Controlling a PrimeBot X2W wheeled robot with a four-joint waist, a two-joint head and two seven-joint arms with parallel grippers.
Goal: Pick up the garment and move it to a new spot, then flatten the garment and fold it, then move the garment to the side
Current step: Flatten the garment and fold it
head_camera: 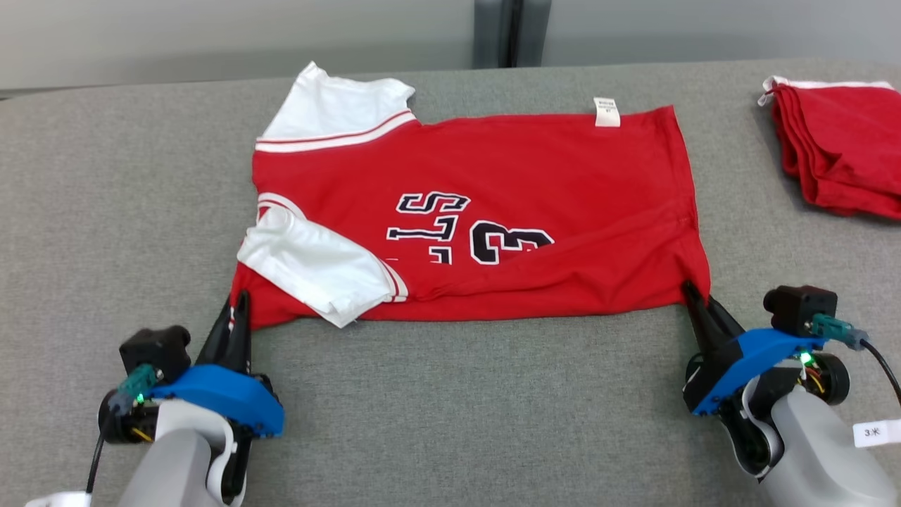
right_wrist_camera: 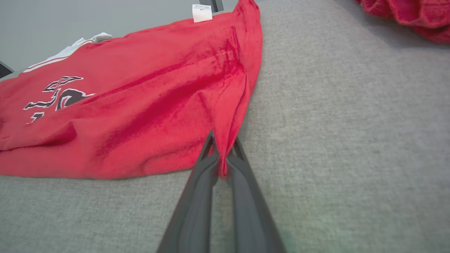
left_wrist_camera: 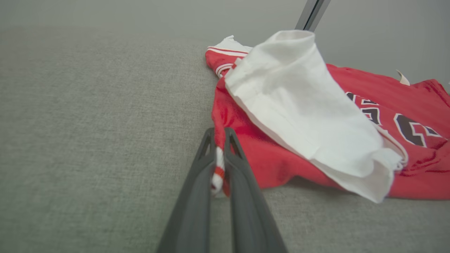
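Jersey (head_camera: 493,176): soft red knit cloth, matt, creased near the hem. Sleeves (head_camera: 310,264): white cloth, thinner-looking, matt. Print (head_camera: 457,229): black and white, flat, a bit smoother than the cloth. Tag (head_camera: 606,111): white, paper or woven, cannot tell. Table (head_camera: 450,394): covered in coarse grey woven fabric, matt. Pile (head_camera: 845,155): red cloth, same matt look. Left gripper (head_camera: 238,304), right gripper (head_camera: 693,292): fingers (left_wrist_camera: 197,196) dark, smooth, matt plastic. Shells (head_camera: 218,398): blue smooth plastic, slight sheen. Forearms (head_camera: 169,465): pale, smooth, semi-gloss.
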